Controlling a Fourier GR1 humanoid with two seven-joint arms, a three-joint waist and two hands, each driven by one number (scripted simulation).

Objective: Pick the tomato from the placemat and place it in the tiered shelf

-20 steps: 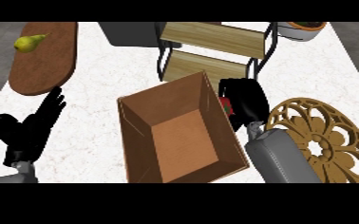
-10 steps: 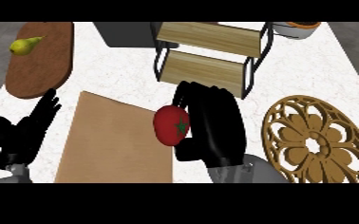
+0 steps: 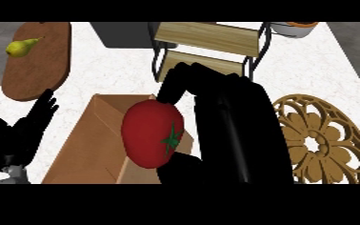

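You have one view only, from the head, aimed steeply down at the white marbled counter top (image 3: 91, 66), close over the wooden tiered shelf (image 3: 211, 38).

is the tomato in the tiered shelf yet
No. The tomato is in the right hand, short of the tiered shelf.

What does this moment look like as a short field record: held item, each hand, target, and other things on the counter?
held item: tomato, red, green stem showing, lifted above the open cardboard box
right hand: right hand curled round the tomato
left hand: left hand open, resting at the view's left edge
target: tiered shelf, wooden tiers in a dark frame, beyond the right hand; tomato not yet in it
other things: pear on a brown board at upper left; round carved trivet at right; bowl at upper right
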